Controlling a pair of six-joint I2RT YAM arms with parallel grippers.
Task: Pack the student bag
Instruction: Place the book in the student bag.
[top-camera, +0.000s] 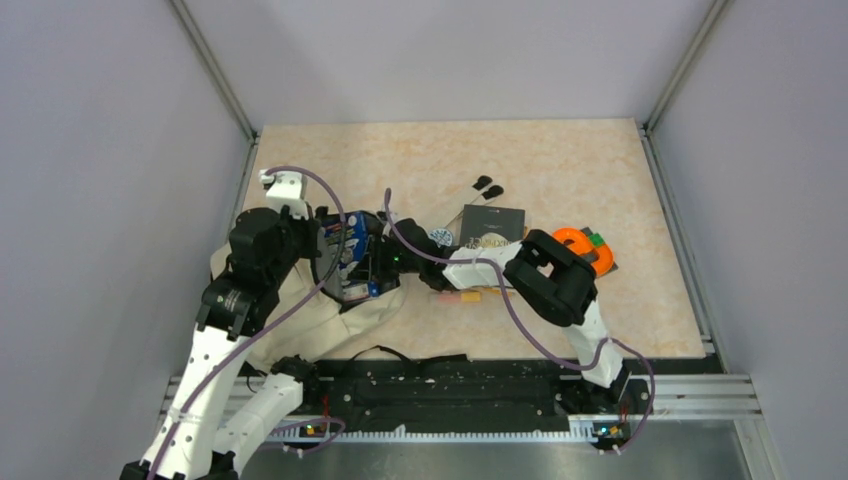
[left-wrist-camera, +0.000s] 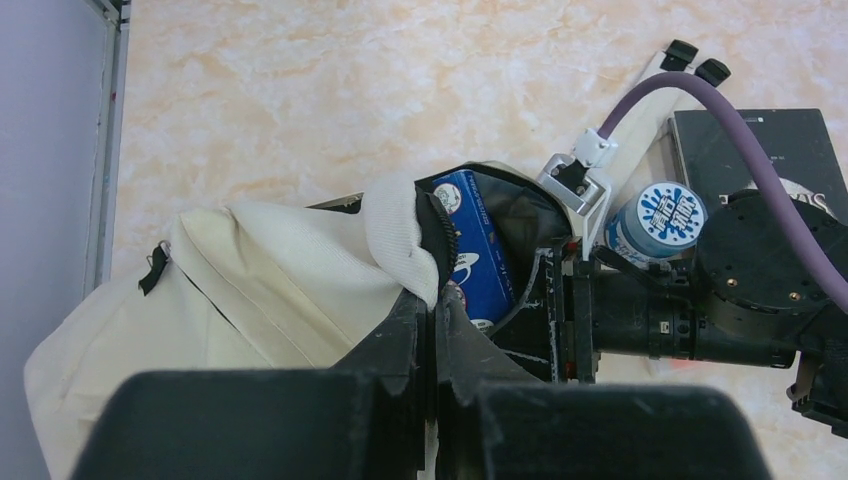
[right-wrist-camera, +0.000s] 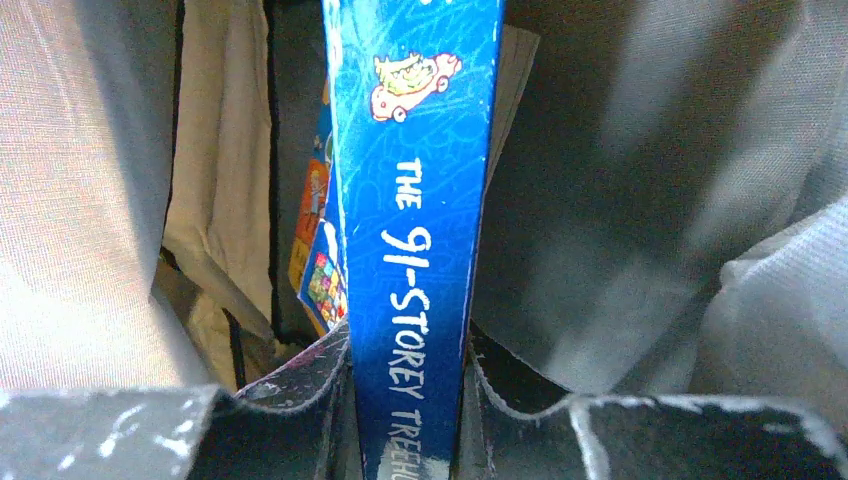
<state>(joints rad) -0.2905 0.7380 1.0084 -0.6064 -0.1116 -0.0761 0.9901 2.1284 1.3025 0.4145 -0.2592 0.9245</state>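
The beige student bag (top-camera: 300, 300) lies at the near left, its mouth facing right; it also shows in the left wrist view (left-wrist-camera: 250, 280). My left gripper (left-wrist-camera: 437, 305) is shut on the bag's cream opening rim (left-wrist-camera: 400, 235) and holds the mouth up. My right gripper (right-wrist-camera: 408, 345) is shut on a blue book (right-wrist-camera: 420, 200) by its spine, inside the bag's dark lining. The book (left-wrist-camera: 478, 250) shows partly inside the mouth in the left wrist view and in the top view (top-camera: 350, 240).
A black book (top-camera: 492, 225), a round blue-white tub (left-wrist-camera: 657, 217), an orange curved item (top-camera: 580, 243) and a yellow-pink item (top-camera: 470, 296) lie right of the bag. The bag's black-tipped straps (top-camera: 487, 186) point to the far side. A purple cable (left-wrist-camera: 740, 140) crosses above.
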